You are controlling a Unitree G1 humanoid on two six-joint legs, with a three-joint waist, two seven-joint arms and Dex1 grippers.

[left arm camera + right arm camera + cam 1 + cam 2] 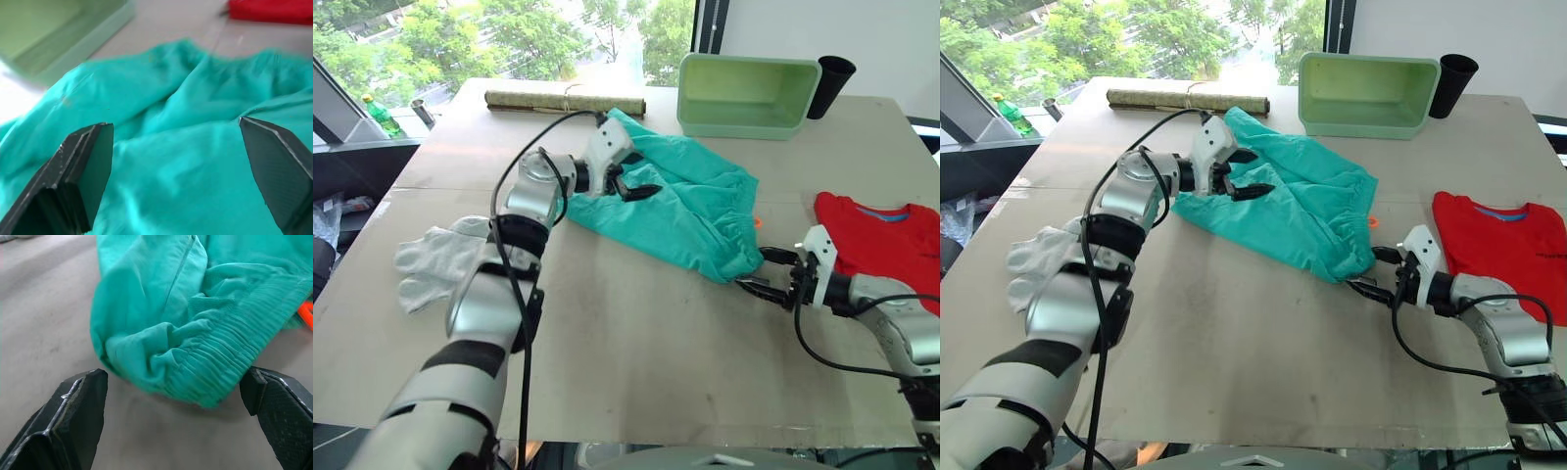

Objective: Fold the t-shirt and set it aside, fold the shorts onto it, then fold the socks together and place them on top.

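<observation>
On the table: a plain grey-brown matte surface with scuffs, carrying all three garments.
Shorts: teal soft fabric, crumpled at the middle of the table; the gathered, ribbed waistband points toward the right arm, and a bit of orange drawstring peeks out beside it.
Left end effector: two black fingers spread apart, hovering over the far left part of the shorts; whether the tips touch the cloth is hard to tell.
Right end effector: fingers spread wide, at the bunched waistband corner, which lies between them in the right wrist view, not pinched.
T-shirt: bright red thin fabric with a blue collar lining, lying flat at the right side of the table, cut off by the picture edge and partly hidden behind the right arm.
Socks: pale grey, soft and rumpled, at the left edge of the table, partly hidden by the left arm.
Green bin: pale green plastic, rectangular, open-topped, at the far side.
Black cup: tapered, just beside the bin.
Rolled mat: a brownish roll at the far edge.
Writing: none readable.
</observation>
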